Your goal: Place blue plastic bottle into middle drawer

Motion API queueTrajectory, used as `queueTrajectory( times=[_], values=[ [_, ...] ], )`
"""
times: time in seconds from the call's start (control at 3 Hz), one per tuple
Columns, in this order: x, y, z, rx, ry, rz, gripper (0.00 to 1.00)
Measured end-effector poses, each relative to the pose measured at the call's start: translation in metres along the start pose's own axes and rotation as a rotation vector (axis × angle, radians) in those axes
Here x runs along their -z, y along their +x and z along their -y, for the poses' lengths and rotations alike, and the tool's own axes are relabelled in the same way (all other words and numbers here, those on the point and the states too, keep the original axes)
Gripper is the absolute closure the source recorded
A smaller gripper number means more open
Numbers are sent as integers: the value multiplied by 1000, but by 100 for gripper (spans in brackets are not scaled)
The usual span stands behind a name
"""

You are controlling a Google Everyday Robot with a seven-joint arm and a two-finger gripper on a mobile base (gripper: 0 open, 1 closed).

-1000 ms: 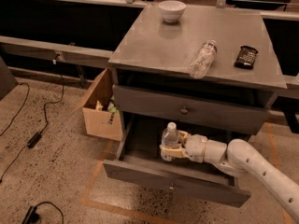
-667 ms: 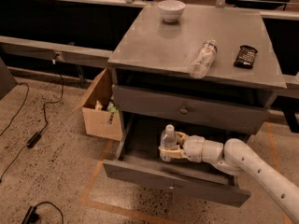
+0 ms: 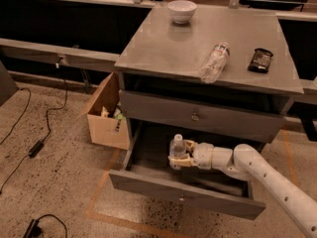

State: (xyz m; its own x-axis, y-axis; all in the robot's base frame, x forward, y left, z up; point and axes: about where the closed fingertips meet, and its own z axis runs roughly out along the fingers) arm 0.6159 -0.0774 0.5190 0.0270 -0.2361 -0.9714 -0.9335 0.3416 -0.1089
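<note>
The blue plastic bottle (image 3: 177,147), clear with a white cap, stands upright inside the open middle drawer (image 3: 148,180), over the left part of its tray. My gripper (image 3: 179,158) reaches in from the right and is shut around the bottle's lower body, hiding its label. The drawer is pulled far out; its narrow front panel with a small round knob (image 3: 182,199) faces the camera. I cannot tell whether the bottle's base touches the tray floor.
Above is a shut drawer with a taller front (image 3: 198,115). On the cabinet top lie a second clear bottle (image 3: 213,62), a white bowl (image 3: 181,10) and a dark packet (image 3: 260,59). A cardboard box (image 3: 106,118) stands at the left; cables run across the floor.
The gripper with the bottle has shifted slightly left and a little lower inside the drawer. Nothing else has moved.
</note>
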Motion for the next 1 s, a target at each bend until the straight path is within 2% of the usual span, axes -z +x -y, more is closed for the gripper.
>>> queueTrajectory(
  times=[0.67,1.0],
  values=[
    [-22,33,5,29,-30,11,100],
    [-30,48,3,15,-49,9,82]
  ],
)
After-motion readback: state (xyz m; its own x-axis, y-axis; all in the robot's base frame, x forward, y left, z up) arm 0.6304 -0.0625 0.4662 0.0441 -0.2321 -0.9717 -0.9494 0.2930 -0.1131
